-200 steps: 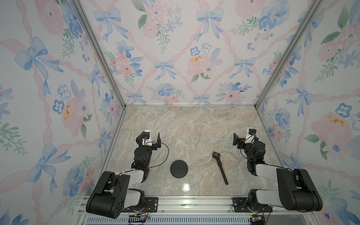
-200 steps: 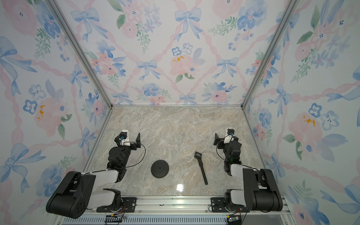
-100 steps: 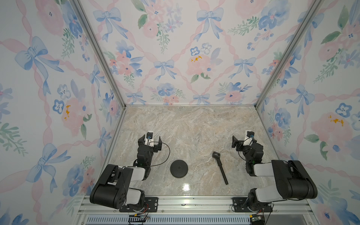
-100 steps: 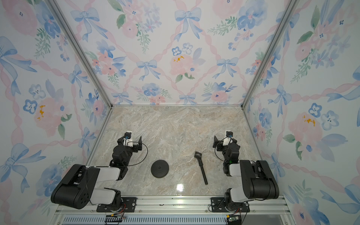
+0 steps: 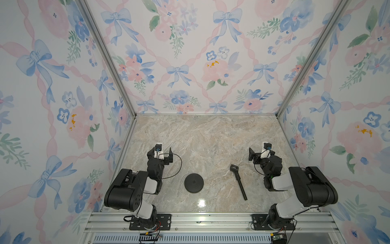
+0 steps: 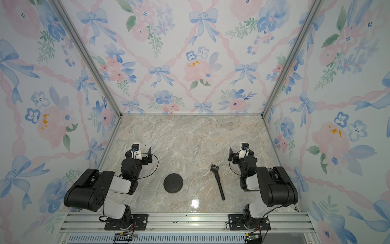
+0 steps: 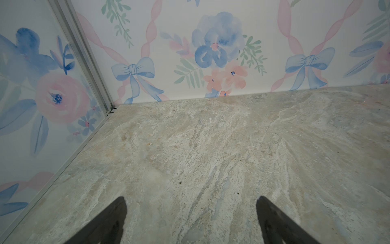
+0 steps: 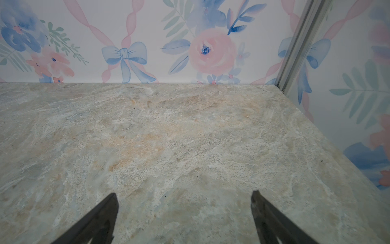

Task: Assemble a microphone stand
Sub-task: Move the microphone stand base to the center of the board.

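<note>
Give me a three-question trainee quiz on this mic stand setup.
1. True or false: the rod already stands in the disc base.
2. The rod's C-shaped clip points toward: A) the back wall, B) the front rail, C) straight up.
3. Fill in: the left claw and right claw are both ____.
Key: 1 false, it lies flat beside the base; 2 A; 3 open.

Marble tabletop [image 5: 206,135] (floral walls [image 5: 190,52] around)
</note>
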Robot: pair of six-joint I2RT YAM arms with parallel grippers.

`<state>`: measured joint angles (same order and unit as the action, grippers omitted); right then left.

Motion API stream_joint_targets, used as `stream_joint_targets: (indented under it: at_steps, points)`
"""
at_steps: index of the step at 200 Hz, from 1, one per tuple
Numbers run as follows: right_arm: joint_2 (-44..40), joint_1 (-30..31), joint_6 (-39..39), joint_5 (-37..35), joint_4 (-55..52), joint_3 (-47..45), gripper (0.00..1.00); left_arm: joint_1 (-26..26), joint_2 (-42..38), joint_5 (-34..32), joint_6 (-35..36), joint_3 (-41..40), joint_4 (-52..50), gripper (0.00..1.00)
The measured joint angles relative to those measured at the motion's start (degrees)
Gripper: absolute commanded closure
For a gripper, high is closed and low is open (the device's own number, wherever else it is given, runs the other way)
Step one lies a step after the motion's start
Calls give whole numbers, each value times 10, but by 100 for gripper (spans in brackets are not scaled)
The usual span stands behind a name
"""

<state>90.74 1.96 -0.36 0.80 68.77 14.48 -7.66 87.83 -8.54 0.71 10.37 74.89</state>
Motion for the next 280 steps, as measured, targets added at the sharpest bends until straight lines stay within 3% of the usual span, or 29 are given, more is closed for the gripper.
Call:
stream_joint_targets:
  at_steps: [37,84,106,131,163,184,201,213,232,280]
  points:
    - [-3,1,-3,-5,-59,42,1,0,0,0,-6,0,10,2]
    - [-17,2,-5,-6,-76,31,1,-1,-6,0,-7,-1,9,2]
    - [-104,21,-14,-28,-113,4,1,-31,-73,-21,4,-7,-26,2]
    - [-257,56,19,-65,-319,73,1,-89,-183,-37,-8,29,-138,2]
    - [-303,31,154,-28,-506,204,1,-103,-247,16,-128,98,-256,2]
    - [-305,26,204,-2,-644,214,2,-105,-270,25,-284,73,-290,2]
    - [-296,74,223,-15,-771,224,7,-110,-287,35,-367,42,-330,2]
    - [-287,123,239,-21,-846,234,8,-139,-292,25,-389,53,-398,2]
    - [-261,193,261,-28,-929,247,10,-226,-293,-11,-398,101,-496,2]
    - [-219,301,288,-45,-1021,250,10,-375,-288,-42,-408,130,-635,2]
